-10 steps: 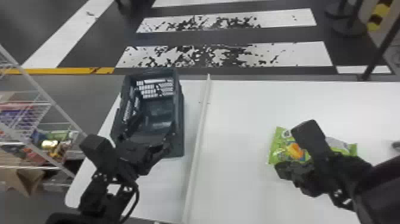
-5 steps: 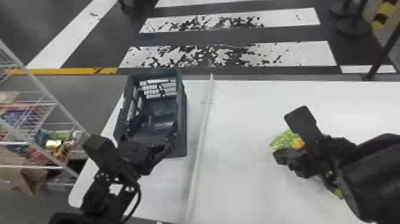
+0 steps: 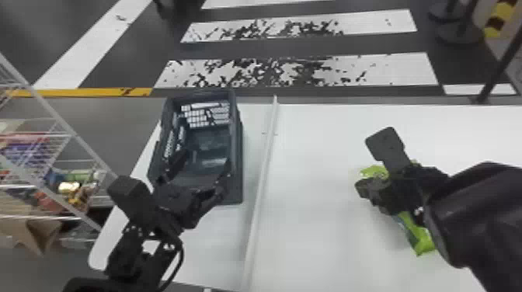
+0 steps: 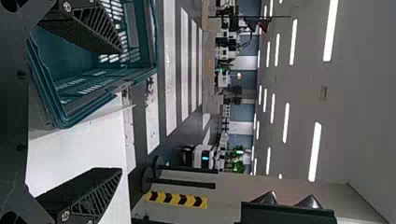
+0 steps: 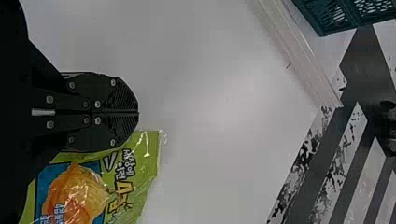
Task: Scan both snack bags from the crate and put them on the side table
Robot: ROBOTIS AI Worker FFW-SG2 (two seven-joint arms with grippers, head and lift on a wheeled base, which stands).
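Observation:
In the head view my left gripper (image 3: 202,167) is at the near end of the dark crate (image 3: 237,155), its fingers spread apart. The left wrist view has this gripper (image 4: 120,110) open, with the teal crate (image 4: 56,100) beside and beyond its fingers. My right gripper (image 3: 363,190) is low over the white table (image 3: 318,233), partly covering a green snack bag (image 3: 419,237). In the right wrist view the right gripper's (image 5: 138,113) fingers meet along a straight seam. The snack bag (image 5: 140,172) lies against their side and partly behind them; none of it shows between the tips.
A raised white strip (image 3: 258,198) runs along the table between the crate and the snack bag. On the left stands a wire shelf (image 3: 73,134) with colourful packs. Black post bases (image 3: 458,33) stand on the floor beyond the table's far right.
The snack bag has turned from lying crosswise to a slant, its right end swinging toward the near edge. My right gripper and forearm have shifted too. The left arm has stayed over the crate.

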